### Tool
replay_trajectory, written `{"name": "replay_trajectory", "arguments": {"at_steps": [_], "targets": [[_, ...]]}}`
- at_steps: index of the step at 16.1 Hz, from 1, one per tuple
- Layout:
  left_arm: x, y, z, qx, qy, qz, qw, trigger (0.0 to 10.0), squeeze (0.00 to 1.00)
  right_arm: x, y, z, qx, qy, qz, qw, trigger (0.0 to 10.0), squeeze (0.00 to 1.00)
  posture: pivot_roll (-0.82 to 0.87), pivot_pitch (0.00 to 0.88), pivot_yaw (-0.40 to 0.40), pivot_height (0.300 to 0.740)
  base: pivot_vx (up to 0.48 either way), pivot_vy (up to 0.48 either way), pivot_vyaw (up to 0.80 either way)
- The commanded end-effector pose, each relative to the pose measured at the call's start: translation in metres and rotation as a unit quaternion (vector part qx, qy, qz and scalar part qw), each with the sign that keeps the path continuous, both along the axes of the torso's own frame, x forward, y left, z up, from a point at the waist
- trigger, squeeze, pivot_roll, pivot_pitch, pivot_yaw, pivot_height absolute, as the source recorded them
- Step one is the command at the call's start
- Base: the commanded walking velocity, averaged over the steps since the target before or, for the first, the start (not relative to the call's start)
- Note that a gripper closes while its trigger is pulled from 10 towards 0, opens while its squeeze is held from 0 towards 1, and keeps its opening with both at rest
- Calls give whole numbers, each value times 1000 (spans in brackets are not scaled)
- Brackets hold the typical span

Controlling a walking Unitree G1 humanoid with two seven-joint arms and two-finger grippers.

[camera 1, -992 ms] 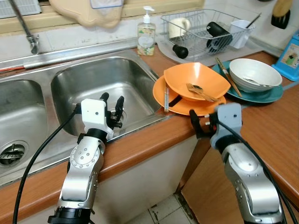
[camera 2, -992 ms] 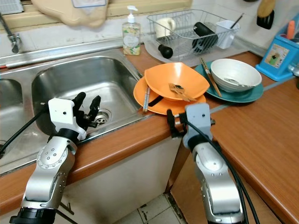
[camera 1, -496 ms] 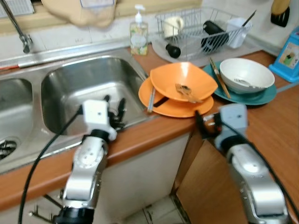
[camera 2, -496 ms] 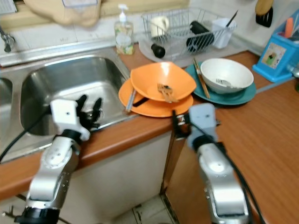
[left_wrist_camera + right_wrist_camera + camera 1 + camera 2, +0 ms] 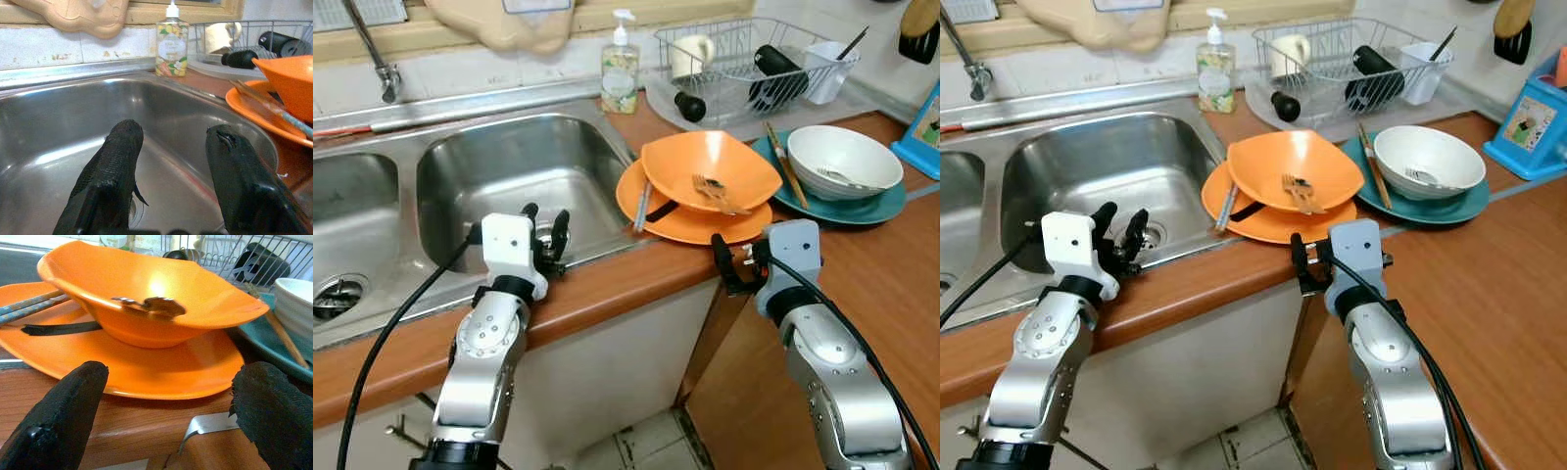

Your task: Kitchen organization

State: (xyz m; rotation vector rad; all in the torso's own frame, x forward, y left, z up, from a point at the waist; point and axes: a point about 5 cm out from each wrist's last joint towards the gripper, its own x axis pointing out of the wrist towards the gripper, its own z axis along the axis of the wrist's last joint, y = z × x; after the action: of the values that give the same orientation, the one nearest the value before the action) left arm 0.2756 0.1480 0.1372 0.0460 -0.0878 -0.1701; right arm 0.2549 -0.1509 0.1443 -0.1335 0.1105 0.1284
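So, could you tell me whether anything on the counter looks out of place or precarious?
Slightly: the orange plate sits at the counter's front edge beside the sink, an orange bowl with a fork stacked on it, and chopsticks lean over its rim. Nothing looks spilled or broken.

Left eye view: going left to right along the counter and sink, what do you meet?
Faucet → sink basin → soap bottle → orange bowl → white bowl on the teal plate.
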Motion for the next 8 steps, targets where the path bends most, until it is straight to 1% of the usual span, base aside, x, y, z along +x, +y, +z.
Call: {"name": "replay_trajectory", "arguments": {"at_steps": [1, 2, 4, 5, 6, 8], "targets": [[-3, -5, 2, 12, -3, -31, 999, 10000, 0, 0, -2, 3, 3, 3, -6, 1000, 10000, 0, -180, 0, -2, 740, 0, 0, 0], [-4, -7, 3, 17, -3, -52, 998, 10000, 0, 1, -4, 1, 2, 13, -14, 1000, 10000, 0, -181, 0, -1, 740, 0, 0, 0], [-4, -7, 2, 23, -4, -60, 998, 10000, 0, 1, -5, 1, 14, 17, -19, 1000, 10000, 0, -181, 0, -1, 740, 0, 0, 0], [-5, -7, 4, 24, -6, -77, 997, 10000, 0, 1, -8, 2, 34, 20, -33, 999, 10000, 0, -182, 0, -2, 740, 0, 0, 0], [-6, -8, 5, 23, -6, -82, 996, 10000, 0, 1, -9, 3, 38, 21, -37, 998, 10000, 0, -182, 0, -3, 740, 0, 0, 0], [-10, -10, 6, 33, -8, -118, 992, 10000, 0, 3, -16, 5, 65, 27, -76, 995, 10000, 0, -181, 0, -4, 740, 0, 0, 0]]}}
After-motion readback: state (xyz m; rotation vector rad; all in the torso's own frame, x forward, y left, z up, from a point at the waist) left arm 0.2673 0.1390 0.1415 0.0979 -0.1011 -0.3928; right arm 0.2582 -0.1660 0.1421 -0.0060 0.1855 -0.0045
